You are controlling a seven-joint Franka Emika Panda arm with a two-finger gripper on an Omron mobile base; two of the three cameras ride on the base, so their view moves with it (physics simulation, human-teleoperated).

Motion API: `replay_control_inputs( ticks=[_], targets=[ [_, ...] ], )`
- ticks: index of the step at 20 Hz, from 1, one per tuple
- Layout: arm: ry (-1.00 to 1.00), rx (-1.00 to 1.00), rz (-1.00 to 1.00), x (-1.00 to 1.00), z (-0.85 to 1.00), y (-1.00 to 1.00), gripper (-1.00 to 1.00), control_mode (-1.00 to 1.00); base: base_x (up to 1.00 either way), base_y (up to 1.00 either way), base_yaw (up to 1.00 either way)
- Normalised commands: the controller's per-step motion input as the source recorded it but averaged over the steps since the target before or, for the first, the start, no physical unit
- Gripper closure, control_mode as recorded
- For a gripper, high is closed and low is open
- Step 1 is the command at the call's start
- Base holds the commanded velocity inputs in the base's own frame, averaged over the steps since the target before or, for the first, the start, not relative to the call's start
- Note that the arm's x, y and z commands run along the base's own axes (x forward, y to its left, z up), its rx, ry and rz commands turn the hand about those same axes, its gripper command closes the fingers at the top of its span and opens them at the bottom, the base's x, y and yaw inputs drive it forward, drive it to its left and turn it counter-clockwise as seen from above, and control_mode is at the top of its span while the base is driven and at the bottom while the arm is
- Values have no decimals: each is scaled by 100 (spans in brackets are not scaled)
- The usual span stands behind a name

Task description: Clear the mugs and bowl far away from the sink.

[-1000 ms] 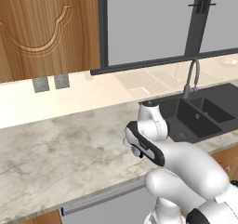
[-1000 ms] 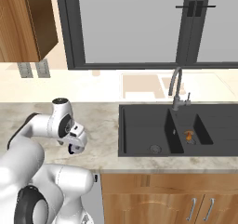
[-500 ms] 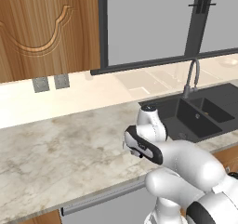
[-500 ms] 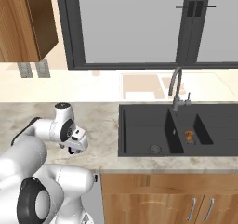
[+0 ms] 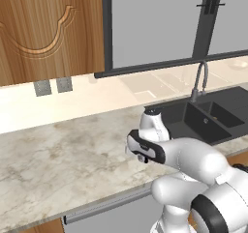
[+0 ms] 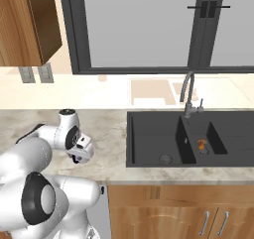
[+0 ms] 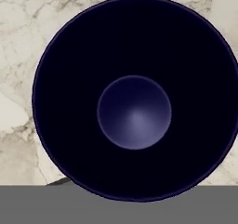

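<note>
While the white arm's wrist has dropped lower toward the marble counter (image 5: 58,154) than 1 second ago, the hand view looks straight down into a dark navy round vessel (image 7: 135,97) standing on that counter. Whether the pincer grips it, I cannot tell. Farther right lies the matte black double-basin sink (image 6: 193,136) with its curved steel faucet (image 6: 188,91).

I see the matte black double-basin sink (image 6: 198,139) right, curved steel faucet (image 6: 188,91) behind, marble counter (image 6: 106,129) left.
</note>
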Motion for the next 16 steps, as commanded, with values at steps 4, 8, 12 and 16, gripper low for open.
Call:
replay_control_inputs(
  ticks=[4,8,12,16],
  targets=[
    [0,0,0,0,-12,0,100,-100,0,0,0],
    [0,2,0,0,-4,-12,100,-100,0,0,0],
    [-3,5,-5,-6,9,-48,100,-100,0,0,0],
    [-25,1,-6,0,52,-39,100,-100,0,0,0]
  ],
)
